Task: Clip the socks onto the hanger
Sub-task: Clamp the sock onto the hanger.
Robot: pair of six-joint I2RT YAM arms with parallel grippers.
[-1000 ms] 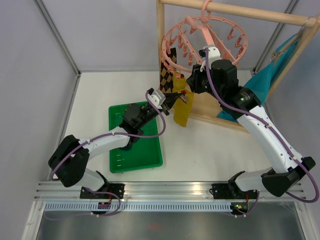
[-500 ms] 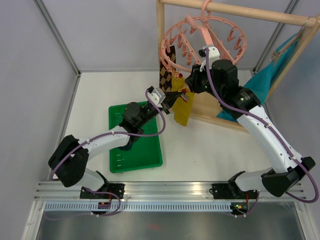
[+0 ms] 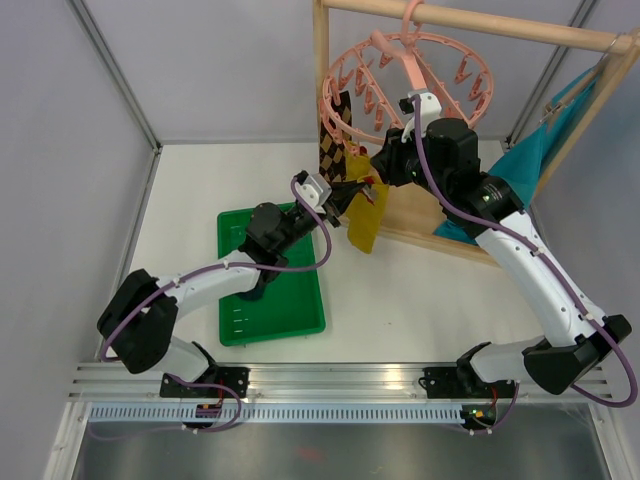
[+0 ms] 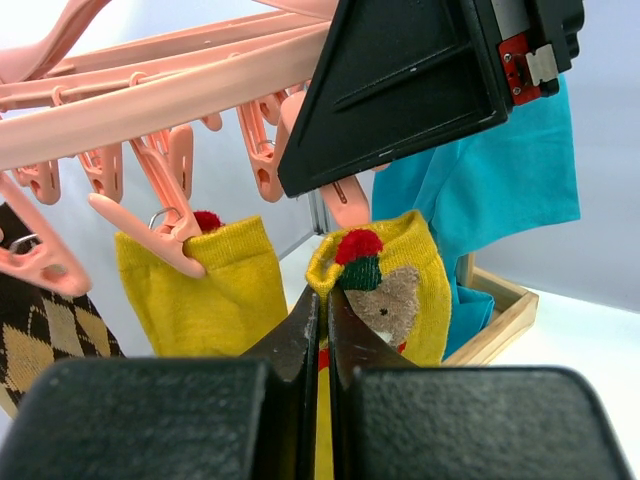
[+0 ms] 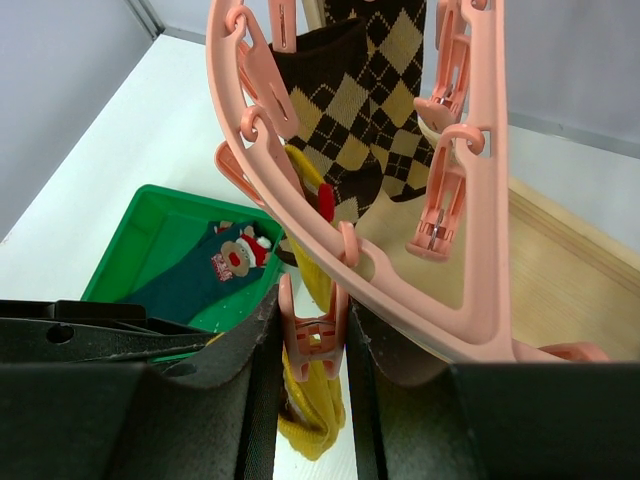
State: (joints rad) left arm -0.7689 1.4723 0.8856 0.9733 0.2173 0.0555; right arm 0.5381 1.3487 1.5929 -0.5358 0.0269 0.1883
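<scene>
Left gripper (image 3: 350, 195), seen from the top, is clamped on a yellow sock (image 3: 364, 225) and holds its cuff up just under the hanger (image 3: 405, 85). Right gripper (image 3: 385, 165) is at the ring's near side, but you can't read its jaws from up here. An argyle sock (image 3: 335, 150) hangs off the ring, and the tray (image 3: 270, 310) sits under the left arm.

Left wrist view: your fingers (image 4: 300, 335) are pressed flat together on the yellow sock (image 4: 400, 300). Its cuff sits right below a clip (image 4: 345, 200) half covered by the right gripper's black finger (image 4: 400, 90). A second yellow sock (image 4: 215, 290) is already pegged just beside it. That black finger hides the clip's mouth, so I can't tell if any cuff is in yet.

Right wrist view: the right gripper (image 5: 312, 330) is closed in on that clip (image 5: 312, 345), squeezing it. There's yellow fabric below, and it's hard to say which sock it is. A teal sock (image 5: 215, 275) waits in the tray (image 5: 130, 235).

I'd say you're mid-clipping. Next you nudge the cuff up into the clip's mouth, ease off the right squeeze so it bites, and only then let go with the left.
</scene>
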